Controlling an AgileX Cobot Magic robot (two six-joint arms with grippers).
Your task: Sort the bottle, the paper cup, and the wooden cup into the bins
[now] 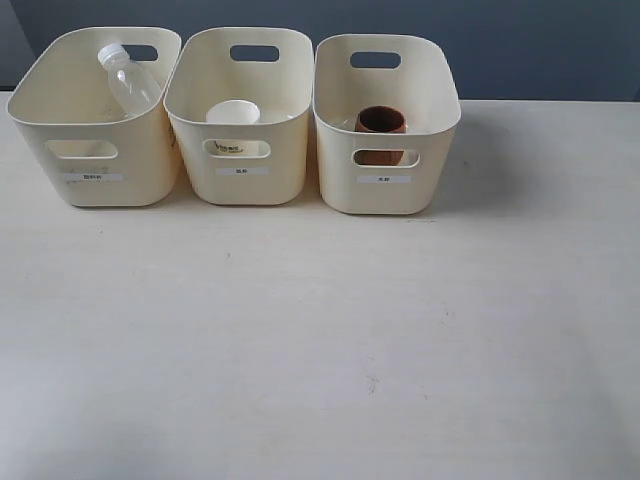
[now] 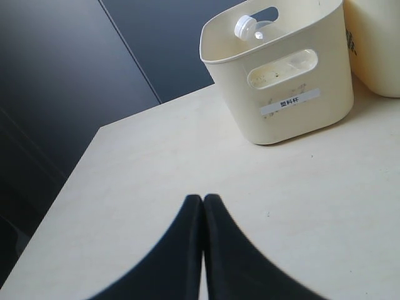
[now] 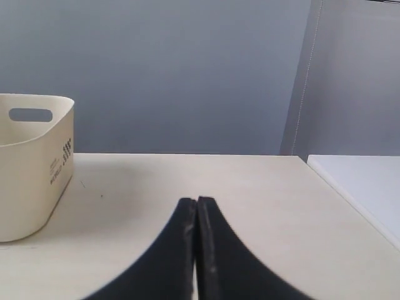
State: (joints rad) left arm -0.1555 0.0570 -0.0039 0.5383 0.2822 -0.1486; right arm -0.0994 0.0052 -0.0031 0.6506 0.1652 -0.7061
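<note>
Cream plastic bins, three in a row on the far side of your table: left bin holds the bottle, leaning; middle bin, the paper cup; right bin, the wooden cup, upright. Your left gripper and right gripper: fingers pressed together, above the tabletop.

The 3 bins across the top of the exterior frame are cream, each with a small white label. At upper left is the clear bottle with its white cap, at centre the white paper cup, and to the right the reddish-brown wooden cup. The table is pale beige and the wall slate blue. The left gripper and right gripper are black.
</note>
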